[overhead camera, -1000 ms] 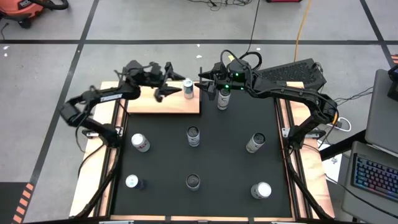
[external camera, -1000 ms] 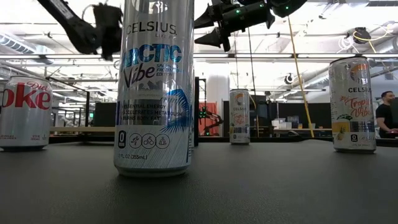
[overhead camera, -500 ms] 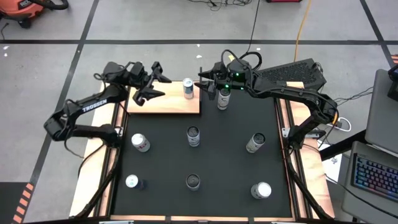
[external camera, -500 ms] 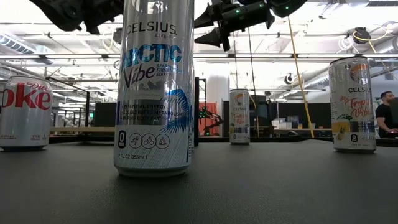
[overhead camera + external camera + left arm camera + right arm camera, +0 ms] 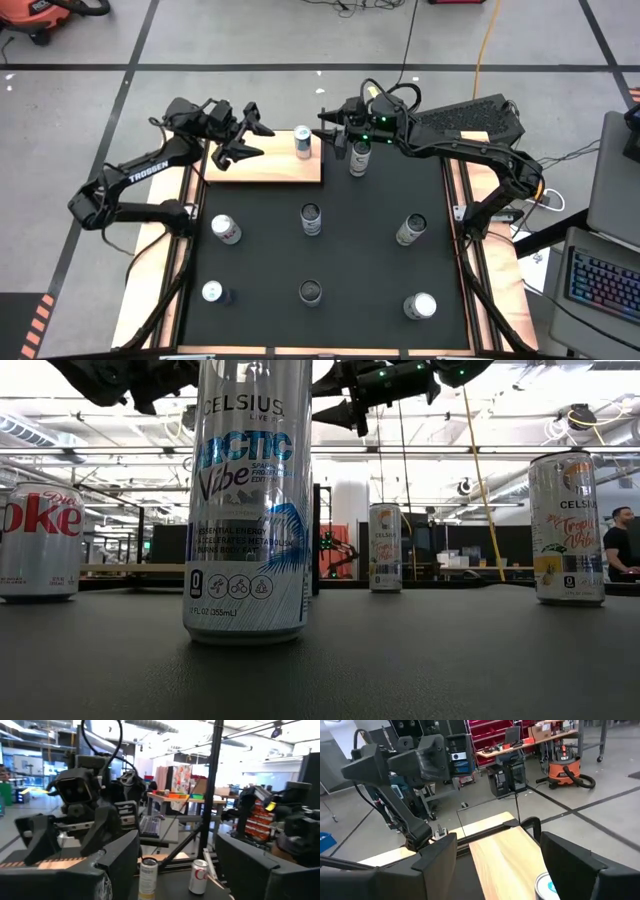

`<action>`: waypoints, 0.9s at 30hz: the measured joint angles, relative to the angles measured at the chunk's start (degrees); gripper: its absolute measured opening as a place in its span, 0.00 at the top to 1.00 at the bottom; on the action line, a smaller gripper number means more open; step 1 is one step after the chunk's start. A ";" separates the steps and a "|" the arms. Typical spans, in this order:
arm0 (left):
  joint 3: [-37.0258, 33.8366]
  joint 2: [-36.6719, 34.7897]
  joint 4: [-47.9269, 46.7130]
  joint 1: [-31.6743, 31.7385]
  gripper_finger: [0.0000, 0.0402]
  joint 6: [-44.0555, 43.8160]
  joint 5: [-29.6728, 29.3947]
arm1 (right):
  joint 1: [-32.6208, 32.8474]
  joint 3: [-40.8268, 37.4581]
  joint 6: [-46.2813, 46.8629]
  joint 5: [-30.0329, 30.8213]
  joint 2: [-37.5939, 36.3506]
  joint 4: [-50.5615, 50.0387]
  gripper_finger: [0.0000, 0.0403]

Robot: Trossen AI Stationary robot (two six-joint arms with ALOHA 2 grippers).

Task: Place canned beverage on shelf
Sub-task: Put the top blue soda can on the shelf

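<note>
One silver beverage can already stands on the flat light-wood shelf, while the left gripper hovers empty and part-open over the shelf's outer end, and the right gripper, fingers spread, hangs above a second tall can on the black mat just beside the shelf.

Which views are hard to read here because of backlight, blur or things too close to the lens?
Low view: the Arctic Vibe can looms close, bright ceiling lights silhouette both arms. Left wrist view: soft and hazy, own fingers blurred. Right wrist view: sharper, evenly lit, shelf grain readable. High view: even light, little glare.
</note>
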 joint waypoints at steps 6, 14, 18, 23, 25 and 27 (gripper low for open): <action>0.00 -2.23 -1.80 1.10 0.35 -0.04 0.16 | -2.85 0.04 -12.84 0.12 0.00 4.84 0.34; 0.00 -4.97 -1.63 2.57 0.35 -0.04 0.16 | -6.80 0.17 -16.14 -0.21 5.56 10.15 0.37; 0.00 -5.13 -1.75 3.32 0.35 -0.52 0.18 | -8.38 6.94 -14.96 -1.70 11.29 3.21 0.38; 0.00 -5.13 -4.04 4.14 0.35 -1.46 1.48 | -8.53 20.06 -15.03 -4.73 17.69 -9.99 0.38; 0.00 -5.11 -4.64 4.48 0.35 -1.48 2.46 | -8.23 25.10 -15.92 -4.73 20.09 -15.36 0.38; 0.00 -5.11 -4.66 4.77 0.35 -1.46 3.50 | -8.07 28.62 -17.67 -4.70 21.99 -20.63 0.38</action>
